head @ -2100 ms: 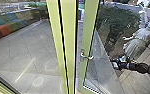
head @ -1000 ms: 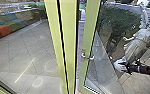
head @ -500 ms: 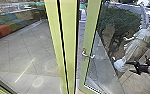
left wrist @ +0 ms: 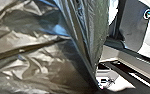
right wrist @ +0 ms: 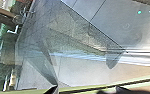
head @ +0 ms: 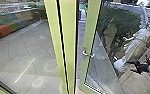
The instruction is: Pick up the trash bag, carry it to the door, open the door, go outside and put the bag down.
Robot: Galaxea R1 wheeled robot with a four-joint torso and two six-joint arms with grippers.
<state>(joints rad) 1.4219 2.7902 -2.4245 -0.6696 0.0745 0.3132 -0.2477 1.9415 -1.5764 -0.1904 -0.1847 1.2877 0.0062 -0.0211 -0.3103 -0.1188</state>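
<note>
- Head view: I had the right gripper (head: 130,66) empty, its fingers spread clearly apart.
- To the left of those fingers, and apart from them, I saw the metal door handle (head: 89,54) on the green-framed glass door (head: 90,32).
- Farther left of the fingers, past the green post (head: 67,37), lay paved ground (head: 28,52) and a row of coloured blocks (head: 2,27).
- Beyond the fingers stood a dark green shrub (head: 121,21); a pale, uneven shape (head: 136,48) showed near the fingertips, and I could not tell just what it was.
- Left wrist view: I had the trash bag (left wrist: 26,62) right up close, dark, shiny and creased. I could not tell how the left gripper stood, or whether it had hold of the bag.
- Right wrist view: I looked past the right gripper at the door's glass, with a green frame strip (right wrist: 91,88) near the camera.
</note>
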